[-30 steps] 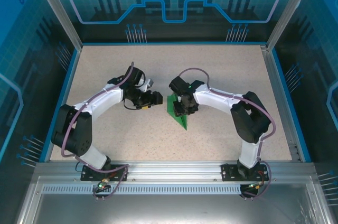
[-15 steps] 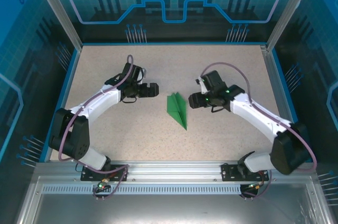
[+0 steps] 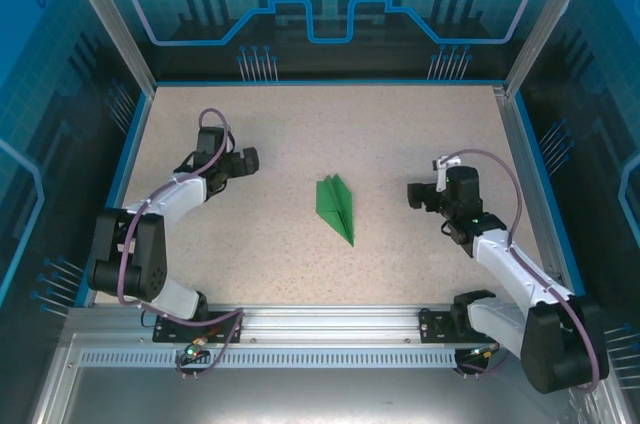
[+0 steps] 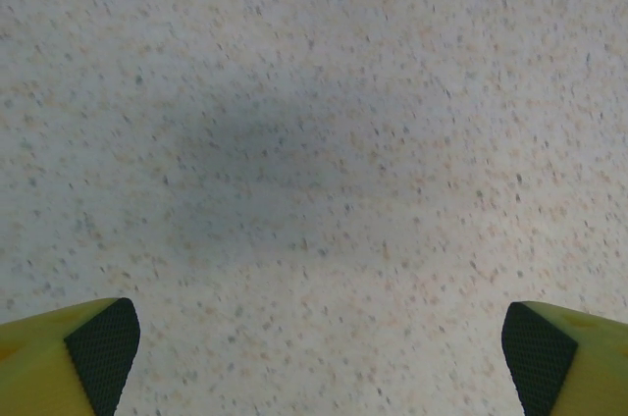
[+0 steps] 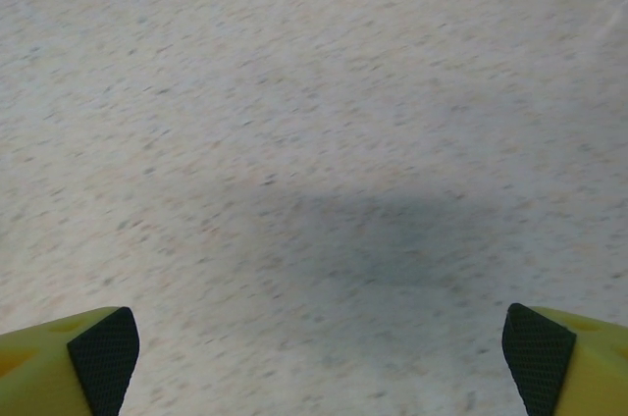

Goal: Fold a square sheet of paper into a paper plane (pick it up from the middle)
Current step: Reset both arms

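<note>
At the middle of the speckled beige worktop (image 3: 300, 124), one paper plane (image 3: 337, 208) is lying flat. It is a slim, bright green dart of thin paper, a long pointed triangle with a centre ridge line, its sharp tip pointing toward the near edge and slightly right. Two arms are flanking it, both well apart from it. The left arm (image 3: 175, 194) is reaching up the left side, bent, its left jaws pointing right. The right arm (image 3: 510, 264) is stretching up the right side, its right jaws pointing left. In the wrist views both pairs are standing wide apart, holding nothing, with black textured pads (image 4: 103, 352) on yellow fingers (image 5: 29, 377) hovering over bare, softly shadowed worktop.
</note>
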`<state>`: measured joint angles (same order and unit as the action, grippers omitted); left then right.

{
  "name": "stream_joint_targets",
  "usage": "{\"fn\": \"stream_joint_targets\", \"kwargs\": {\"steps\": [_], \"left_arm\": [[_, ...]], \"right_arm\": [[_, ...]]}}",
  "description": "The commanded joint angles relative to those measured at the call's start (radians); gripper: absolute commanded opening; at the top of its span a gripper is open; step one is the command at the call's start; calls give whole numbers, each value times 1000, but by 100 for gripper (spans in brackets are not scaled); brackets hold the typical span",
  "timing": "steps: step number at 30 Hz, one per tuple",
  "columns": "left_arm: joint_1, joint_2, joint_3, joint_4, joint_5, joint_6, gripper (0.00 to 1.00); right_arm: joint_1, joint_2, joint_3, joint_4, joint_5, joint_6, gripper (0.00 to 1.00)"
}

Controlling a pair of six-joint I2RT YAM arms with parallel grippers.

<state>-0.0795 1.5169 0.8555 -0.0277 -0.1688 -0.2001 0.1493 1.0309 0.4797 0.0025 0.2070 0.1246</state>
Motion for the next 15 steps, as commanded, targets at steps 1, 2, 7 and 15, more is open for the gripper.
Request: {"fn": "stream_joint_targets", "kwargs": {"steps": [1, 2, 7, 15], "left_arm": [[42, 1, -13, 87, -2, 37, 99], [50, 4, -9, 86, 12, 30, 99], [53, -28, -43, 132, 30, 39, 99], [61, 9, -181, 351, -47, 137, 99]], "right_arm": [[-64, -12, -60, 200, -9, -73, 99], [-87, -3, -68, 217, -23, -73, 99], [-141, 75, -138, 453, -89, -87, 99], [-158, 256, -74, 553, -177, -100, 99]]}}
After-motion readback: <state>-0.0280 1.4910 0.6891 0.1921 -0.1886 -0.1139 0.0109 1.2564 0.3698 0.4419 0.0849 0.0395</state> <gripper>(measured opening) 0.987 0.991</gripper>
